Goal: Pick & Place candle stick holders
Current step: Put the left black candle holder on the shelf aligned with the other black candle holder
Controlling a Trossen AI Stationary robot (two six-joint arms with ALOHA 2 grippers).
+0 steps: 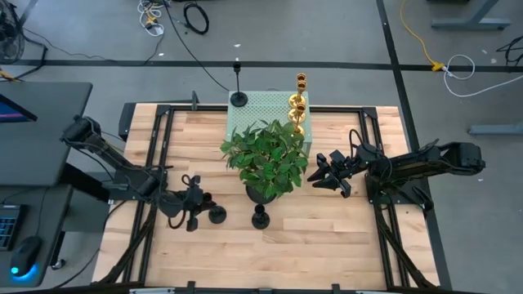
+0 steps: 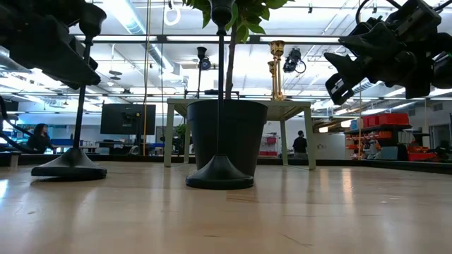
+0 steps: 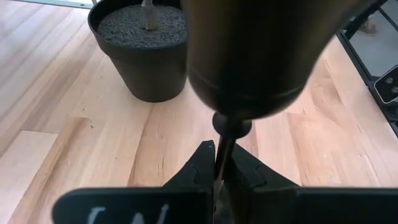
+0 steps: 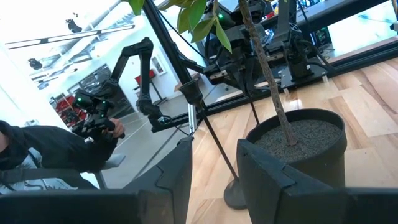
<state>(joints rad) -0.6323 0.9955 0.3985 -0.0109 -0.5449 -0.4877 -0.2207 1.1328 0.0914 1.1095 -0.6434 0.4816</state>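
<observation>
My left gripper [image 1: 201, 207] is shut on a black candle stick holder [image 1: 217, 216] at the table's near left. A second black holder [image 1: 260, 218] stands free on its round base in front of the potted plant [image 1: 265, 159]. At the back, a third black holder [image 1: 238, 98] and three gold ones [image 1: 298, 104] stand on a pale green box [image 1: 261, 110]. My right gripper [image 1: 319, 173] hangs open in the air to the right of the plant, holding nothing; in its wrist view the pot is off to the right, beyond the right finger. My left gripper pinches the black holder's thin stem [image 3: 223, 155] between its two fingers, just below the cup [image 3: 261, 56]. The fingers come from the table's left side, slanting a little downward, and lie across the stem. The holder stands upright, its round base [image 2: 69, 166] on the table.
The plant's black pot [image 2: 226, 134] stands mid-table, its leaves spreading wide above it. Black frame rails [image 1: 163, 114] run around the table's edges. Bare wood lies along the near edge [image 1: 270, 261]. A person shows in the room beyond [image 4: 37, 149].
</observation>
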